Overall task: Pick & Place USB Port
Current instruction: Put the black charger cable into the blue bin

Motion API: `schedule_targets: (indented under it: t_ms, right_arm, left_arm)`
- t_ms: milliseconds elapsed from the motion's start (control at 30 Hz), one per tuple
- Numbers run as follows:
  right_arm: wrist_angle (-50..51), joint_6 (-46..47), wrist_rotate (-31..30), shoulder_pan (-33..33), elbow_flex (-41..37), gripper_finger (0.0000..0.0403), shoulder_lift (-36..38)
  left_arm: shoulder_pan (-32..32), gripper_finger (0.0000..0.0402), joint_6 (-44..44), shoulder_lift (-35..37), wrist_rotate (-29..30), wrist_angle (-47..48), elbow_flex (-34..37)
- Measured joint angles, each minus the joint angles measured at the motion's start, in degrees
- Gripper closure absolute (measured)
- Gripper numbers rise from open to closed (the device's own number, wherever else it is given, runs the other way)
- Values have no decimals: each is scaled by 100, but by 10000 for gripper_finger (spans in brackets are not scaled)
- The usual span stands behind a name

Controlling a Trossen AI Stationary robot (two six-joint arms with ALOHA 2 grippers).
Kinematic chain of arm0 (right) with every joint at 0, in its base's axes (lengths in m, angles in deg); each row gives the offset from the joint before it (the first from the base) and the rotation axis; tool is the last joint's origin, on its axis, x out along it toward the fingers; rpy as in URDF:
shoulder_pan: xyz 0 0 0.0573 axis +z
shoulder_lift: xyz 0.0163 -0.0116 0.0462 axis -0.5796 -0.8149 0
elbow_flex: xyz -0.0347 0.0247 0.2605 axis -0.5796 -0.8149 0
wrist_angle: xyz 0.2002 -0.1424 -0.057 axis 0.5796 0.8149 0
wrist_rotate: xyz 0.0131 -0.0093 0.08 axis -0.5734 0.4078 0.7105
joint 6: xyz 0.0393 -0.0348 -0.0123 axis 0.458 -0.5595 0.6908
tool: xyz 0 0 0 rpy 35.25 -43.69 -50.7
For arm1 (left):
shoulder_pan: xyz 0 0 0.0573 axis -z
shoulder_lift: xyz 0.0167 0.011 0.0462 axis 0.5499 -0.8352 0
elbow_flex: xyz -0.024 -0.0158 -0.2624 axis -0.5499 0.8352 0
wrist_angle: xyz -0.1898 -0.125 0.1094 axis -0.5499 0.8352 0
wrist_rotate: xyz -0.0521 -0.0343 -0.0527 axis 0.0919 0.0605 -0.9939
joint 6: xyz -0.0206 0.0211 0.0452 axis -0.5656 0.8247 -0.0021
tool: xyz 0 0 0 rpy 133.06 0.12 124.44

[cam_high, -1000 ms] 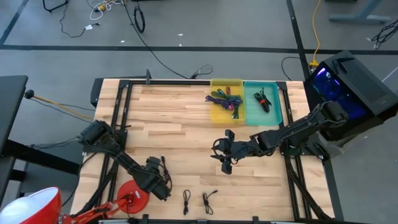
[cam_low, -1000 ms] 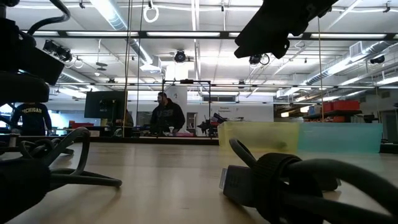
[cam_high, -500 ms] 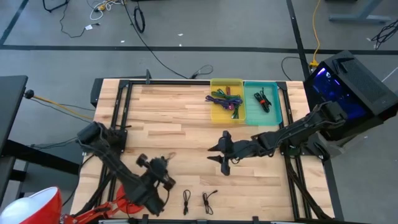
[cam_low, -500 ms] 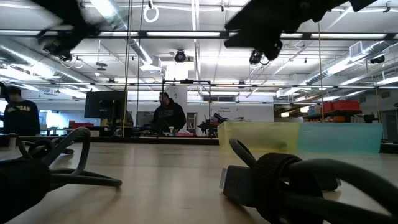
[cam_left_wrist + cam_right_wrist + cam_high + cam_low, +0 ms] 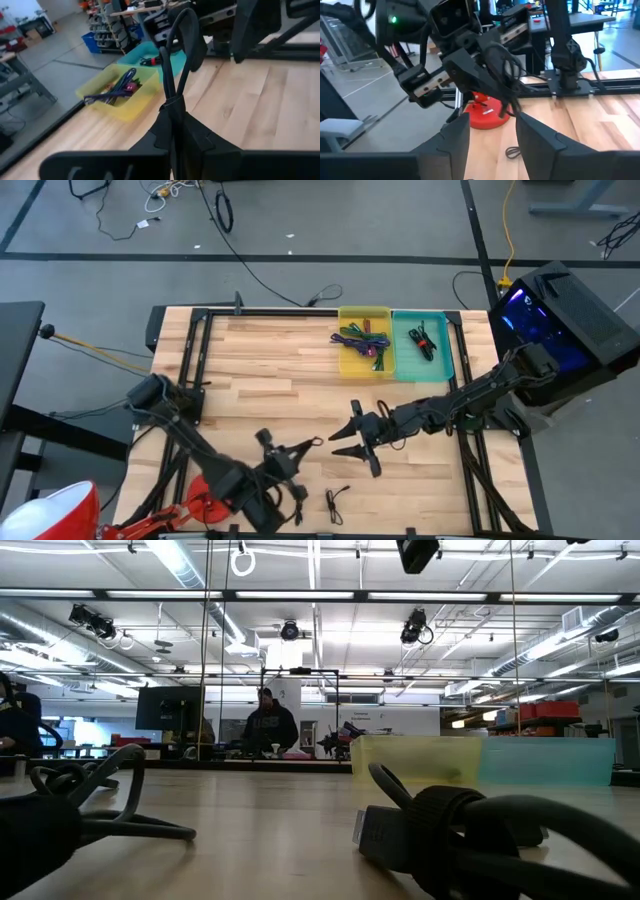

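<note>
My left gripper [image 5: 290,455] is above the near middle of the table, shut on a thin black cable [image 5: 176,55] that sticks out past its fingertips as a narrow loop. It also shows in the high view [image 5: 306,446]. My right gripper [image 5: 360,442] is open and empty, just right of the left one and facing it. In the right wrist view its fingers [image 5: 457,135] frame the left gripper and its cable [image 5: 502,70]. Two more bundled black cables [image 5: 333,502] lie flat on the wood by the near edge and show close up in the low view [image 5: 450,830]. My left gripper pinches the black cable between its two shut fingers, at the foot of the loop [image 5: 173,102]. The fingers come roughly level from the table's left. The loop stands out beyond the fingertips, clear of the table.
A yellow bin [image 5: 365,340] with coloured cables and a teal bin [image 5: 422,345] with black cables stand side by side at the far edge, right of centre. A red round lamp base [image 5: 210,490] sits near the front left. Bare wood lies between.
My left gripper has swung from the table's near left toward the right and risen, carrying the cable up to my right gripper; it has left the low view. My right gripper has shifted a little toward the near edge.
</note>
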Motion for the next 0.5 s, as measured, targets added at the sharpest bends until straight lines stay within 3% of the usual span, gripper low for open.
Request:
schedule_targets:
  t_ms: [133,500]
  right_arm:
    - [-52,-84,-6,-3,0,241,0]
    - [-131,-310,-147,4,-9,241,2]
  left_arm:
    - [-240,383,793,0,-153,-665,0]
    - [-630,383,1742,-131,-806,-1558,2]
